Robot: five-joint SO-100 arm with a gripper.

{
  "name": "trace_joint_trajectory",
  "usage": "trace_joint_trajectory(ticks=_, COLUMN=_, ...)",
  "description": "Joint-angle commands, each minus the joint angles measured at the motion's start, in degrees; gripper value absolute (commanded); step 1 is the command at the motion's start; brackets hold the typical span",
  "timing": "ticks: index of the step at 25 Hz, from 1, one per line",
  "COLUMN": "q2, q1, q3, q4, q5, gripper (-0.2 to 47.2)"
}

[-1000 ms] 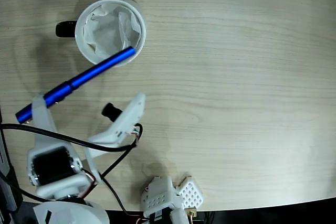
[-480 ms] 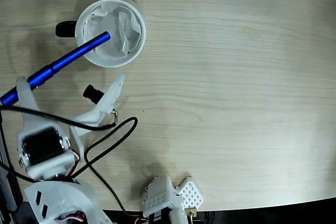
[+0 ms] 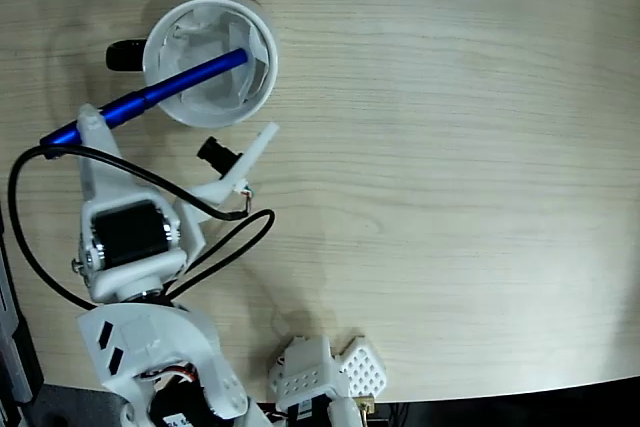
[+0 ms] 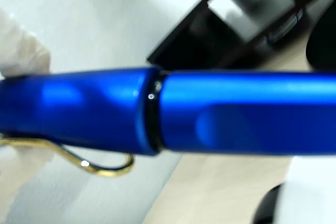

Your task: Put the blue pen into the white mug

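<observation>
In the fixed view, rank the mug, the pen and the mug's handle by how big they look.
1. Mug: largest in area.
2. Pen: longer than the mug is wide, but slim; it is raised toward the camera, so unsure.
3. Handle: smallest.

A pale wood-grain table (image 3: 450, 167) fills the evenly lit fixed view.

In the fixed view, pen (image 3: 170, 87) tip lies over mug (image 3: 262, 35), pincer (image 3: 100, 127) lower left.
</observation>
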Motion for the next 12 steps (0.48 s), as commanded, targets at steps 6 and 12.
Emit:
trace_joint_trajectory(ticks=6, q2=0.97, q1=2.02, q3=2.81, q4=-2.64, q5=0.18, gripper=24.4)
trace_joint_trajectory(ticks=12, q2=4.66, q1=2.29, q3=6.33, q4=-3.08, q5=-6.94, gripper=25.2)
